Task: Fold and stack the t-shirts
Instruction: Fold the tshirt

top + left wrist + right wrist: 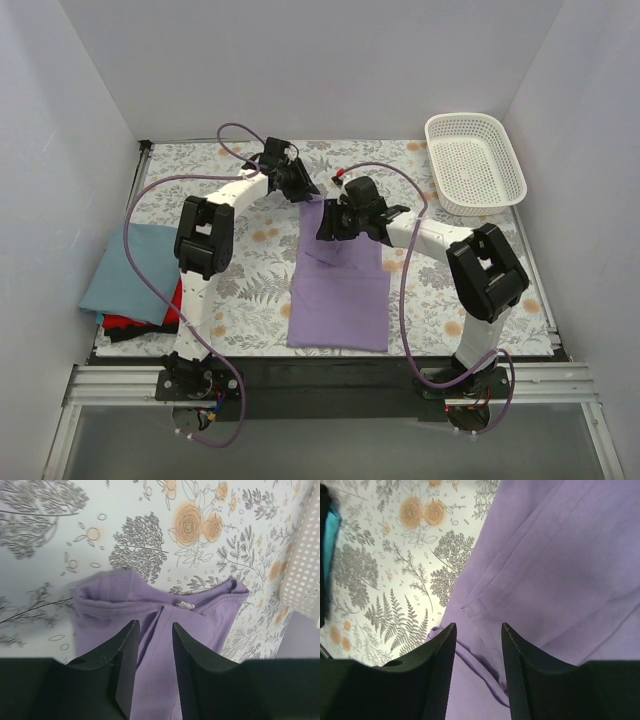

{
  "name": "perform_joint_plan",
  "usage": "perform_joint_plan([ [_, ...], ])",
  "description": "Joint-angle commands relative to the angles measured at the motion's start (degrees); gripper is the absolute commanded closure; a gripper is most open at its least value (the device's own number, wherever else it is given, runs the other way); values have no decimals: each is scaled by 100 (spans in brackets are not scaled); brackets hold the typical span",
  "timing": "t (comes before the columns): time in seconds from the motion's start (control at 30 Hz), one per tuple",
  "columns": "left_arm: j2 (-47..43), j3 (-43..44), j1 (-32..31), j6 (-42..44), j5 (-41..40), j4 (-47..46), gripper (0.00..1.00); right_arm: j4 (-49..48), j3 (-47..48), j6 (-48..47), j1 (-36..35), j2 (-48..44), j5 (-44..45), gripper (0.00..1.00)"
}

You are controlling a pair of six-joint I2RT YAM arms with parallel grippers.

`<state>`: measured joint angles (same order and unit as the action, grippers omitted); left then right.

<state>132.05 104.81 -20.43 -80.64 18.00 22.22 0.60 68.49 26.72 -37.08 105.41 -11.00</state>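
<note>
Lilac t-shirt (338, 290), long axis near-to-far, collar far, left hand (154, 629) and right hand (479, 629) released over it

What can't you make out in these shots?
- Top view: the purple shirt's far end is hidden under the left gripper and right gripper.
- Top view: the red shirt and black shirt lie mostly under the blue shirt, so their folds are unseen.
- Left wrist view: the basket is cut off by the right edge.
</note>
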Motion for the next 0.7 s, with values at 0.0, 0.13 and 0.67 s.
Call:
perform_joint_plan([
  [0.0,-926,-171,153,84,-392,-16,68,-69,-46,201,375,-608,204,53],
  [0.13,-1409,-705,144,-39,-517,186,78,-69,94,281,763,-434,-215,60],
  [0.67,-1762,-2545,-980,-75,-67,-622,97,-455,992,624,1378,1421,-1264,73],
])
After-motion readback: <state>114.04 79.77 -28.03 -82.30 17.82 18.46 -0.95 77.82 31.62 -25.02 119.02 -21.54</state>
